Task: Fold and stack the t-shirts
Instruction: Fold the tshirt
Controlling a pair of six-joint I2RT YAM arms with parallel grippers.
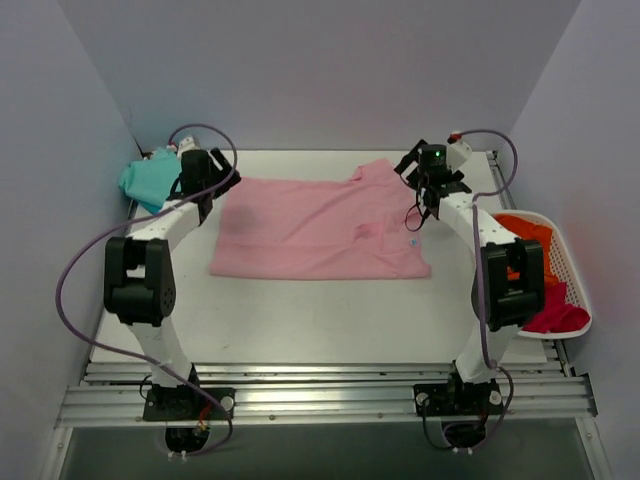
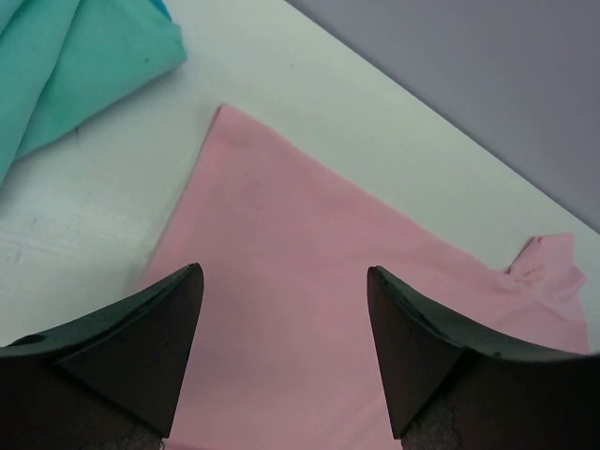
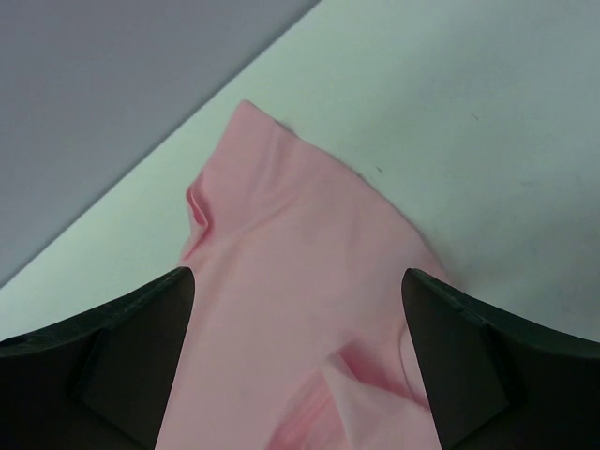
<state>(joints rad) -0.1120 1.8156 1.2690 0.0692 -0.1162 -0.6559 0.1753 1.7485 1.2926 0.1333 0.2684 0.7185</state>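
From above we see the pink t-shirt (image 1: 320, 232) spread flat on the table (image 1: 300, 320), the teal t-shirt (image 1: 148, 180) bunched at far left, and the orange t-shirt (image 1: 525, 232) and magenta t-shirt (image 1: 555, 315) in the basket (image 1: 568, 262) at right. The views show the left jaws and right jaws apart, above the pink cloth's far corners.

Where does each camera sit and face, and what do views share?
Top external: above, behind the bases, looking down the table; both arms flank the pink t-shirt.
Left wrist: on the left arm, down past the open left gripper at the pink t-shirt.
Right wrist: on the right arm, down past the open right gripper at a sleeve.
All show that pink shirt.
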